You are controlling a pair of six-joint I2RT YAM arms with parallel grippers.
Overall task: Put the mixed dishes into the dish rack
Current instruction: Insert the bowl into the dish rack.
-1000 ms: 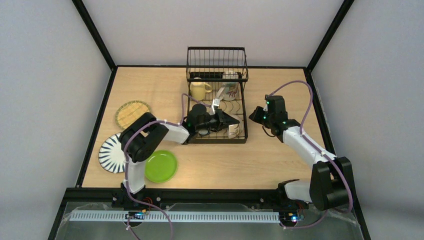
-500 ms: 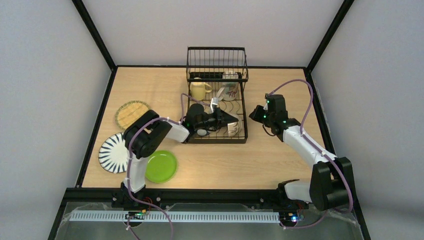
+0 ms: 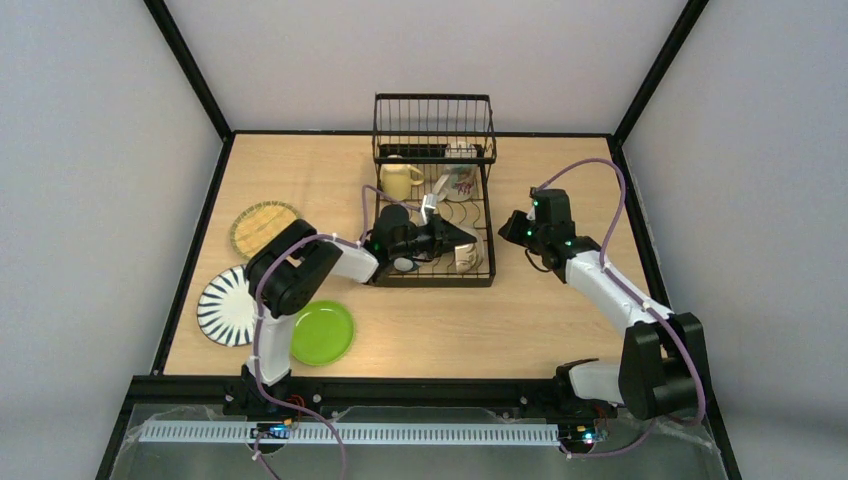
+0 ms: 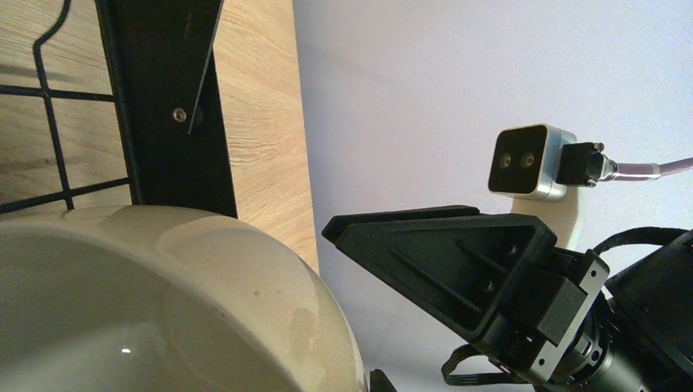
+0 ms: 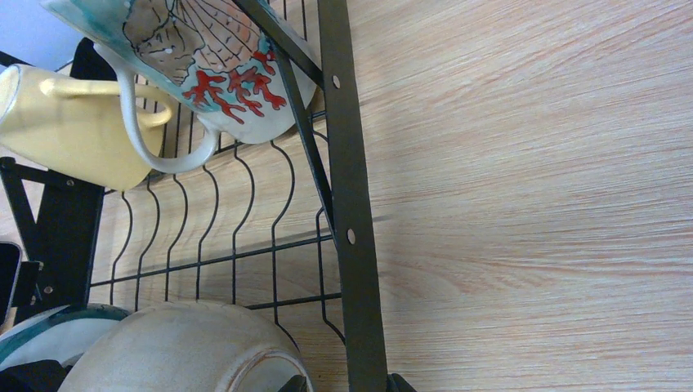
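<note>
Pinching the cream bowl (image 4: 163, 310) by its wall, my left gripper (image 3: 468, 246) is nearly closed. The bowl stands on edge in the near right corner of the dish rack (image 3: 436, 282), beside a teal-rimmed bowl (image 5: 33, 339). Rack sits mid-table (image 3: 560, 330), toward the far edge. Pale yellow mug (image 3: 399, 180) and a shell-patterned mug (image 3: 459, 184) rest at its far end. My right gripper (image 3: 517, 229) hangs just off the rack's right edge, jaws half apart, holding nothing. Tan woven-look plate (image 3: 264, 226), black-striped white plate (image 3: 225, 306) and lime green plate (image 3: 322, 332) lie toward the table's left edge, outside the rack.
</note>
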